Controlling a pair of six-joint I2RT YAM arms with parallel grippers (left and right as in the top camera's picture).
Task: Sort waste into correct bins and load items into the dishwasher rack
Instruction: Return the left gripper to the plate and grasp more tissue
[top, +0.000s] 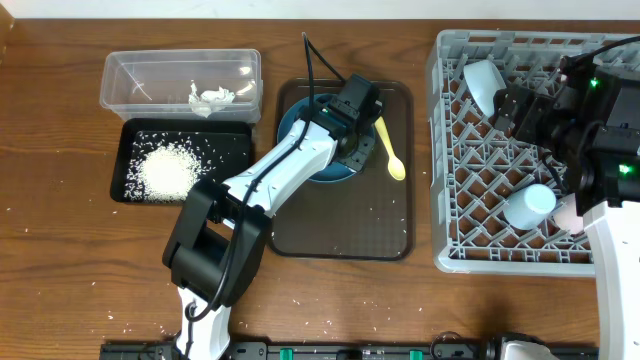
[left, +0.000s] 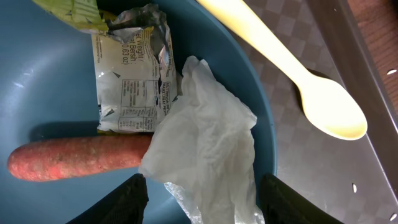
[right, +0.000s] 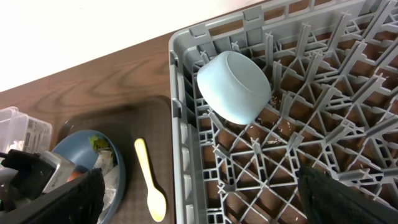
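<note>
1. Overhead: the left gripper (top: 352, 105) is down in the dark-blue dish (top: 292, 122), which sits on the brown serving tray (top: 340, 225) with the yellow spoon (top: 390, 150) beside it. The clear tub (top: 130, 75) already holds white tissue (top: 212, 97), and the black tray (top: 230, 135) holds rice (top: 165, 170). The right gripper (top: 508, 105) hovers over the rack (top: 470, 200), near the white bowl (top: 485, 85).
2. Left wrist: the fingers (left: 121, 202) stand part-open astride the crumpled tissue (left: 205, 143), not yet pinching it as far as I can see. The tissue overlaps one end of the sausage (left: 74, 158) and an edge of the wrapper (left: 127, 81). The step looks best done by closing on the thick folds only, lifting straight up so neither neighbour is dragged along, then carrying the tissue to the tub.
3. Right wrist: the fingers (right: 56, 199) are spread wide and hold nothing above the rack's lattice. The bowl lies tipped in the rack's corner.
4. Surface and room: the worktop (top: 60, 250) is dark wood-grain, with stray grains (top: 112, 316) scattered near its front. A pale wall (right: 74, 31) runs behind it.
</note>
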